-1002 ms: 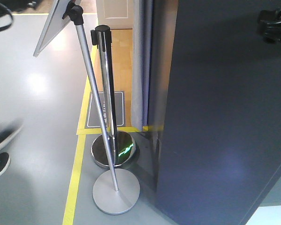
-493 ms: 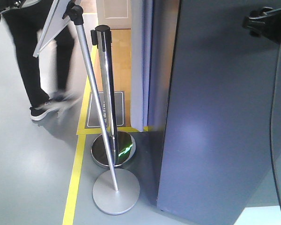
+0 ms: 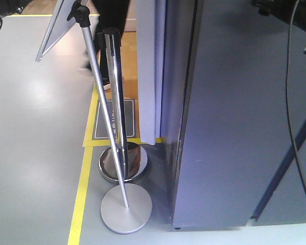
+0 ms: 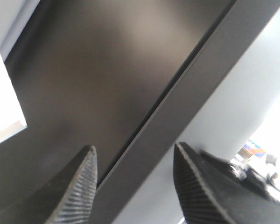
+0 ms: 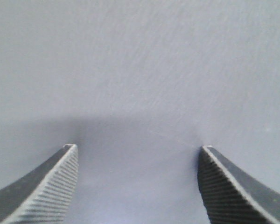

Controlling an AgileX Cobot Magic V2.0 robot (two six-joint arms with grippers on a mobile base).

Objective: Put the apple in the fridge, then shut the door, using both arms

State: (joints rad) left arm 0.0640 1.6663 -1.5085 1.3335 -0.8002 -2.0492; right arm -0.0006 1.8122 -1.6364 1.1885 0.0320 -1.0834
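Right gripper (image 5: 137, 154), jaws spread wide and empty, faces the flat grey door (image 5: 140, 70) at close range. Left gripper (image 4: 135, 158), likewise parted and empty, points at a dark seam on the fridge (image 4: 107, 84). Apple not visible. Two metal posts (image 3: 117, 107) stand beside the fridge.
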